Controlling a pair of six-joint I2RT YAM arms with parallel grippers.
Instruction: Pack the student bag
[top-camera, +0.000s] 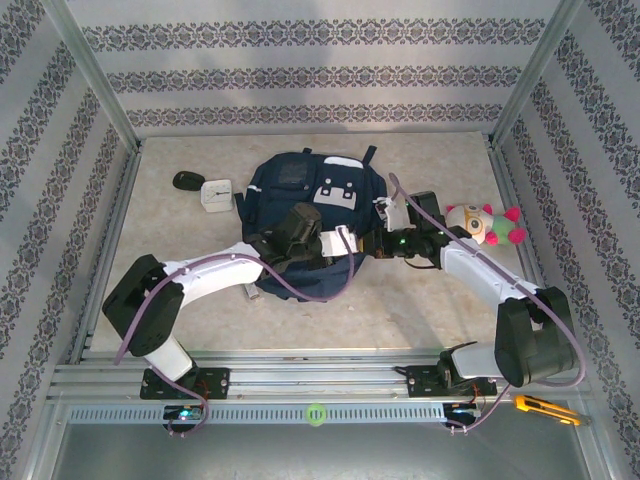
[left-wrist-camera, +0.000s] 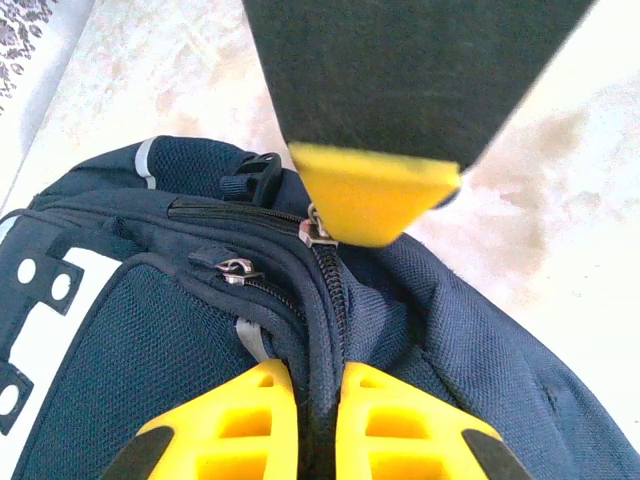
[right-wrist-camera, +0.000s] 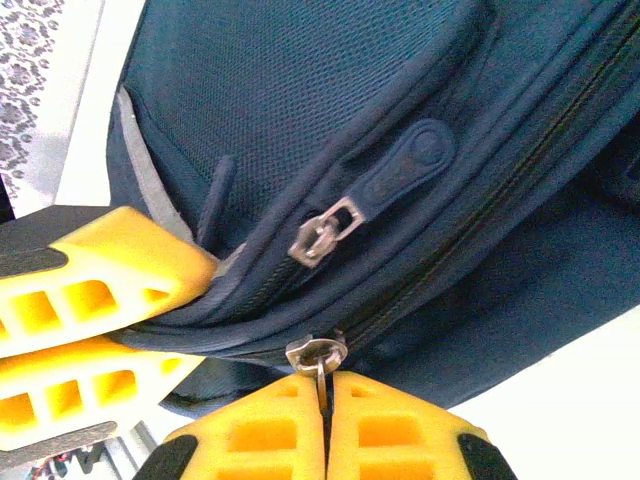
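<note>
The student bag (top-camera: 300, 185) lies in the middle of the worktop (top-camera: 420, 310), with both tools at its near side. The left tool (left-wrist-camera: 318, 385) is closed on the bag's zipper seam (left-wrist-camera: 326, 300) (the dark fabric is pinched between its yellow fingers (left-wrist-camera: 250, 415)). The right tool (right-wrist-camera: 325, 392) is closed on the metal zipper pull (right-wrist-camera: 318, 352) of this zipper.

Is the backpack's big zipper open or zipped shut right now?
Shut, where visible: the zipper teeth on the student bag lie meshed, no gap.
</note>
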